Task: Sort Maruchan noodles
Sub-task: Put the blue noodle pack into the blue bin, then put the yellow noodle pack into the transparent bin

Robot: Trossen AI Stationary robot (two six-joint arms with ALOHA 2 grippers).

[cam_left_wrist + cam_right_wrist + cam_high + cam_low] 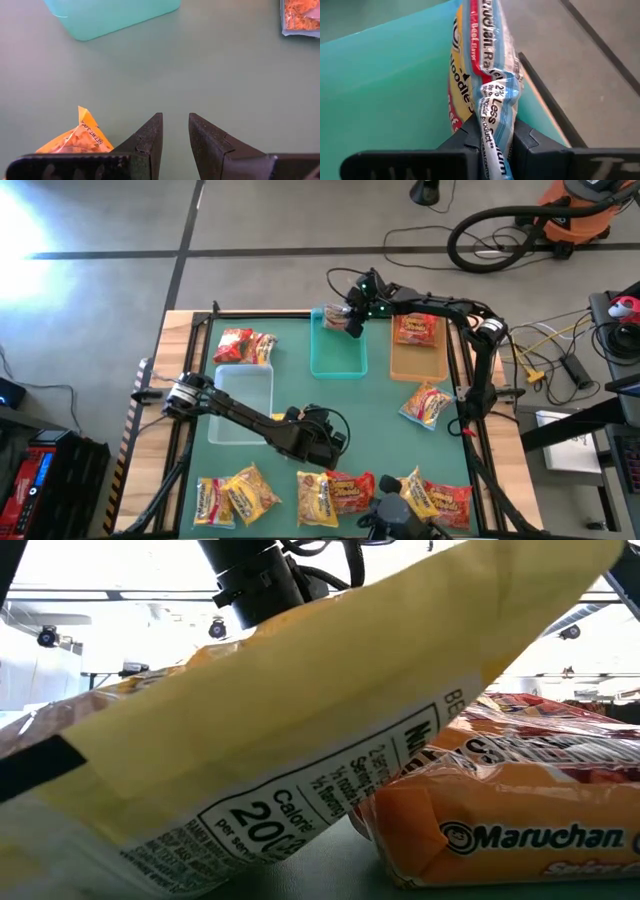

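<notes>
Right gripper [492,142], jaws clamped on a noodle packet [482,75], hangs over the teal tray [337,352] at twelve o'clock. Release low, probably centred. Left gripper [175,135], jaws slightly parted, holds nothing mid-counter.

The right gripper [490,142] was extended far forward, its fingers clamped together. The left gripper [175,145] was held low mid-table, fingers slightly parted, nothing between them.

Seen from above, a green table [380,410] holds a clear tray [240,405], a teal tray [337,352] and a tan tray [417,348], noodle packets [330,498] line its near edge, and the right gripper [352,320] holds one packet [335,317] over the teal tray's far end.
</notes>
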